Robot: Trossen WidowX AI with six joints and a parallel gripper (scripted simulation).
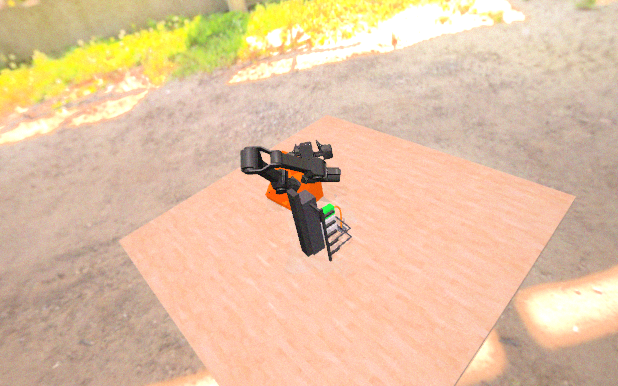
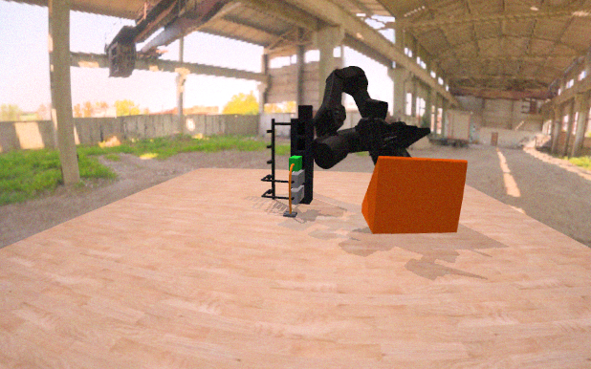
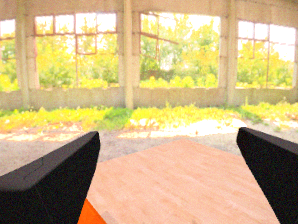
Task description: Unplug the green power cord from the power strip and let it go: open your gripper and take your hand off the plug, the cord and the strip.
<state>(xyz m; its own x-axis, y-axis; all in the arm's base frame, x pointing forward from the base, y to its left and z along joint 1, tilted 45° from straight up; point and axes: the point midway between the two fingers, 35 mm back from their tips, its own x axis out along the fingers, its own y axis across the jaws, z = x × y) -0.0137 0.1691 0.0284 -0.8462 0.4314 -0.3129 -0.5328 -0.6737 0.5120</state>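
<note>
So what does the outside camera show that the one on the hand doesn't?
Only the exterior view shows the green plug in the upright black power strip, the grey plugs below it, and the arm. Only the wrist view shows the hand open, its fingers holding nothing. Both show the orange block and wooden table.

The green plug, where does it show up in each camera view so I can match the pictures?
Top: the green plug sits just right of centre, at the upper end of the black power strip.
Exterior: the plug is at mid-height, on the strip's left face, above two grey plugs.
Wrist: not in view.
Shared landmark: the orange block, seen in all three.
</note>
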